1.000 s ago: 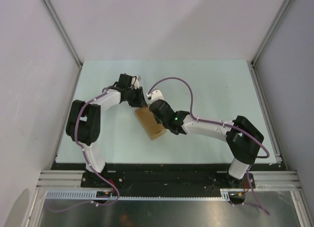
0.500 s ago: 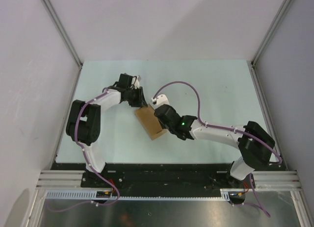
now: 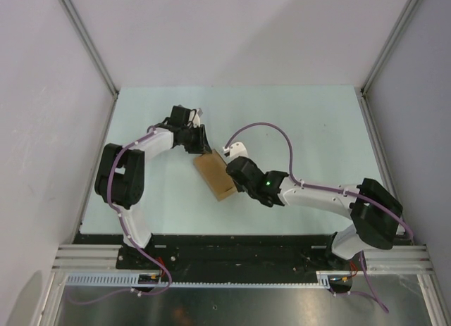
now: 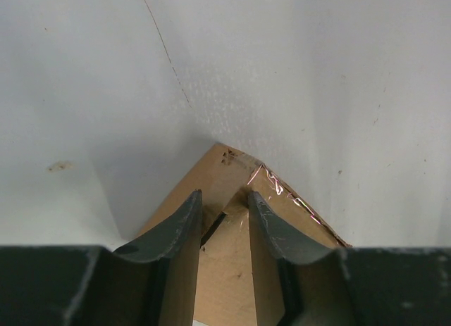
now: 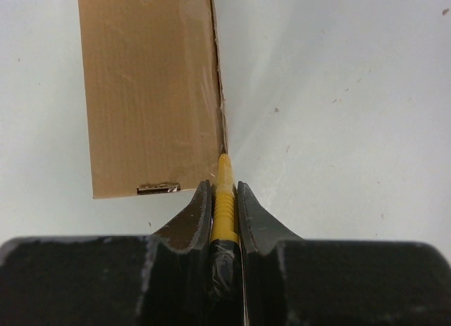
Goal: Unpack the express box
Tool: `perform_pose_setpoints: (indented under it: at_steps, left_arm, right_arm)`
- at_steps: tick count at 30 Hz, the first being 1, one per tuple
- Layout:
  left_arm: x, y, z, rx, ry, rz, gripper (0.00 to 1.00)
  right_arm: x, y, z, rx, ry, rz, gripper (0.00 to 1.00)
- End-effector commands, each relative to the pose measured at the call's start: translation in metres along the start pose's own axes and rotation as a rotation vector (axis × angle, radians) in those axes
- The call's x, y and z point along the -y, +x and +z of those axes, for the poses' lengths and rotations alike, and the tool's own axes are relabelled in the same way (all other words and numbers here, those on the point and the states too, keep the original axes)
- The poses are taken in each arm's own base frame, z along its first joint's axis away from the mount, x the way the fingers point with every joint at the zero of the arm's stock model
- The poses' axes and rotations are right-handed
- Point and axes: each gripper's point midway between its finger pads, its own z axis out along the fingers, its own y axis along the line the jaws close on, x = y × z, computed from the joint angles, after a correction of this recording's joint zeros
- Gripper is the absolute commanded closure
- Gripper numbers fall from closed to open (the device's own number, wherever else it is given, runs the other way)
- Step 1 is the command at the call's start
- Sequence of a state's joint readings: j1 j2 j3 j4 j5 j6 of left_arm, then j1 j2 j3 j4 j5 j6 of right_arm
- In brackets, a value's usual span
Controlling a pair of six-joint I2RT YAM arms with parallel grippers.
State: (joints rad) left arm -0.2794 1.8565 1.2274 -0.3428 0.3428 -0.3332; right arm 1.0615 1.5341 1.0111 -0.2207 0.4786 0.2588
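Note:
The express box point(image 3: 213, 177) is a flat brown carton lying in the middle of the table. My left gripper point(image 3: 202, 148) stands at its far end; in the left wrist view point(image 4: 224, 196) its fingers are part open against a cardboard corner of the box point(image 4: 225, 270). My right gripper point(image 3: 235, 178) is at the box's right edge. In the right wrist view point(image 5: 224, 189) it is shut on a yellow-black utility knife point(image 5: 224, 199). The knife's tip touches the right side seam of the box point(image 5: 148, 93), near its near corner.
The pale table point(image 3: 310, 129) is bounded by grey walls and aluminium frame posts point(image 3: 88, 41) at the back corners. A purple cable point(image 3: 271, 129) arcs above my right arm. A bit of torn tape point(image 5: 158, 189) shows at the box's near edge.
My right gripper has drawn the knife along the box's right edge toward the near side, the arm stretching lower. My left gripper and the box have stayed put.

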Motion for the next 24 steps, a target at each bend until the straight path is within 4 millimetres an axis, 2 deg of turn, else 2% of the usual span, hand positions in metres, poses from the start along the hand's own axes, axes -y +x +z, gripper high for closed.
perform_pose_setpoints:
  at_steps: [1, 8, 12, 15, 19, 24]
  left_arm:
    - [-0.048, 0.027, 0.009, -0.072, -0.209, -0.013, 0.66]
    - [-0.047, 0.025, 0.008, -0.065, -0.208, -0.016, 0.66]
    - [-0.046, 0.025, 0.007, -0.065, -0.205, -0.016, 0.66]
    - [-0.044, 0.024, 0.006, -0.061, -0.201, -0.016, 0.66]
    - [-0.036, 0.018, 0.001, -0.044, -0.173, -0.009, 0.64]
    - [-0.013, -0.007, -0.019, 0.031, -0.113, 0.009, 0.58]
  right_arm:
    - [0.004, 0.001, -0.02, -0.006, -0.003, 0.017, 1.0]
    - [0.004, 0.0, -0.026, 0.0, -0.003, 0.031, 1.0]
    - [0.001, 0.014, -0.018, -0.044, -0.002, 0.021, 1.0]
    - [0.0, 0.016, -0.014, -0.045, 0.003, 0.022, 1.0]
    - [0.001, -0.008, -0.02, 0.039, -0.003, 0.035, 1.0]
    - [0.007, -0.059, -0.038, 0.21, -0.021, 0.117, 1.0]
